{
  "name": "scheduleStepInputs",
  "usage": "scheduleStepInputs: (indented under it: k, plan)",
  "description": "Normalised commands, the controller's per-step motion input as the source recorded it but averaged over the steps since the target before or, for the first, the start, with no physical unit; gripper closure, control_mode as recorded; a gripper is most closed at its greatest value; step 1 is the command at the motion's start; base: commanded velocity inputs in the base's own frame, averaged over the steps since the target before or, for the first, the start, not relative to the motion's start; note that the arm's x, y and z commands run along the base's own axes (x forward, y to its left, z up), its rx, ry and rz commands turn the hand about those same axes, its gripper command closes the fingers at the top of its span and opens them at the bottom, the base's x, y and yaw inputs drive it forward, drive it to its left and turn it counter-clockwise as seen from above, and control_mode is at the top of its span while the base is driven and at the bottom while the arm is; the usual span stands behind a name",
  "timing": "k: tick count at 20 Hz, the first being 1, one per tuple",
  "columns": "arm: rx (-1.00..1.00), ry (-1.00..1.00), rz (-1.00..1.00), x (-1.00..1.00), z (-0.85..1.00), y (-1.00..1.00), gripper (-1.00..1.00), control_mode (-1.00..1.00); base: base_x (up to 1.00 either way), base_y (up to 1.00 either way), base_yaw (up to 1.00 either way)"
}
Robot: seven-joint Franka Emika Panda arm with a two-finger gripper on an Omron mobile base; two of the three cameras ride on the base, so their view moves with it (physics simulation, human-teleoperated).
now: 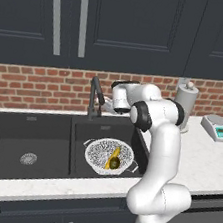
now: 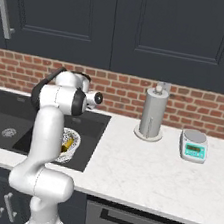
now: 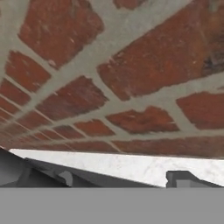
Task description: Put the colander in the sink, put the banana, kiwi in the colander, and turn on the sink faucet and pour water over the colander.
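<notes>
The white speckled colander (image 1: pixel 102 152) sits in the smaller right basin of the black sink (image 1: pixel 9 133). In it lie the yellow banana (image 1: pixel 113 154) and the dark kiwi (image 1: pixel 114 163), side by side. The tall black sink faucet (image 1: pixel 94 97) stands behind the divider between the basins. My gripper (image 1: pixel 106 104) hovers just right of the faucet, above the back rim, facing the brick wall. In the hand view its fingertips (image 3: pixel 183 178) stand wide apart with nothing between them, so it is open. The right base view shows the colander (image 2: pixel 73 140) and banana (image 2: pixel 68 142) partly behind the arm.
A paper towel holder (image 1: pixel 185 107) stands on the white counter at the right, and a small kitchen scale (image 1: pixel 217 127) beyond it. The brick backsplash (image 3: pixel 131 78) is close ahead of the hand. Dark cabinets hang above.
</notes>
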Motion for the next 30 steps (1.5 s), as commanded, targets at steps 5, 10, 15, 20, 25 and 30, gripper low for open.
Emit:
scheduleStepInputs:
  k: [5,10,15,20,25,30]
  plan:
    - [0.0,0.0,-0.01,0.06,-0.09,0.03,1.0,-1.0,0.0,0.0,0.0]
    - [0.0,0.0,-0.03,0.0,-0.05,-0.07,1.0,-1.0,0.0,0.0,0.0]
    - [0.0,0.0,-0.05,0.0,-0.11,-0.46,1.0,-1.0,0.0,0.0,0.0]
    - [0.0,0.0,-0.07,0.0,-0.17,-0.78,1.0,-1.0,0.0,0.0,0.0]
    - [0.0,0.0,-0.07,-0.08,-0.2,-0.98,1.0,-1.0,0.0,0.0,0.0]
    - [0.0,0.0,-0.06,-0.19,-0.22,-1.0,1.0,-1.0,0.0,0.0,0.0]
